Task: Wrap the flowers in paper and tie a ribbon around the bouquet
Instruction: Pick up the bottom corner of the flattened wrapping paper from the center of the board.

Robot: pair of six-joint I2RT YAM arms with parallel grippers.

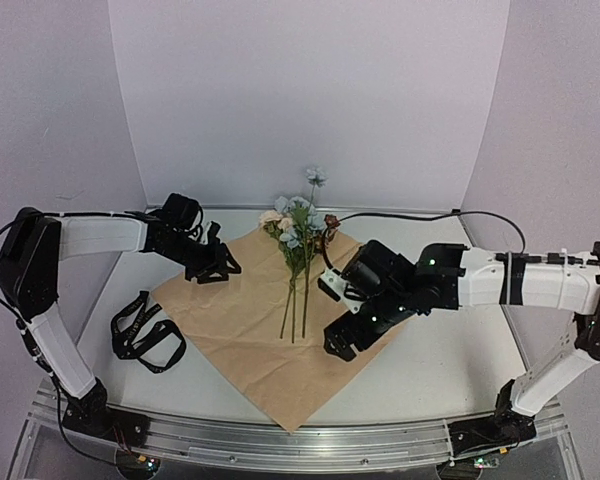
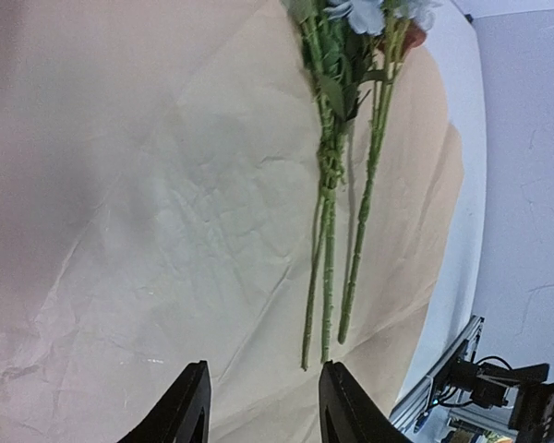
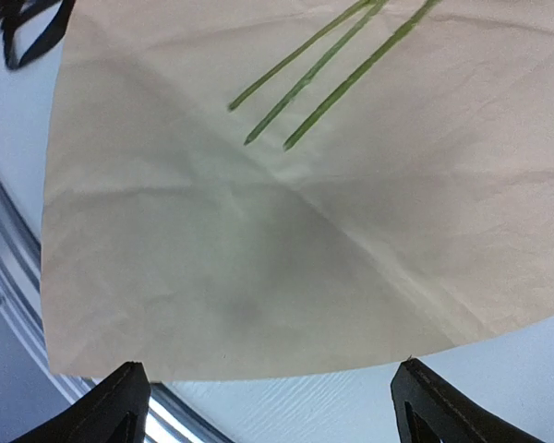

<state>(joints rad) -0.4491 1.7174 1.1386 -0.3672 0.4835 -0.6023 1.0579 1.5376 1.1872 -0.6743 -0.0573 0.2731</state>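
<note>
Both grippers had nothing in them. On the left gripper (image 2: 263, 374) the two fingers stood a little apart, and on the right gripper (image 3: 268, 369) they stood wide apart. The paper (image 1: 240, 330) lay flat on the table (image 1: 450, 370), brown side up, turned like a diamond. The flowers (image 1: 298, 235) lay down its middle, with the blooms at the far corner and the stems (image 3: 305, 78) pointing to the near one. The ribbon (image 1: 145, 335) lay in loops on the table, just beside the paper's left edge. The left gripper hung over the left corner of the paper, and the right gripper hung over its right side.

The job in hand looked like folding the paper over the stems. To do that well, it seemed a gripper should go low and pinch only the edge of the paper, not the stems. Then it should lift that side slowly and lay it across the flowers. The other gripper could press the stems down so they would not roll. Thin paper might slip, so a soft, steady pull seemed best. The ribbon could wait.
</note>
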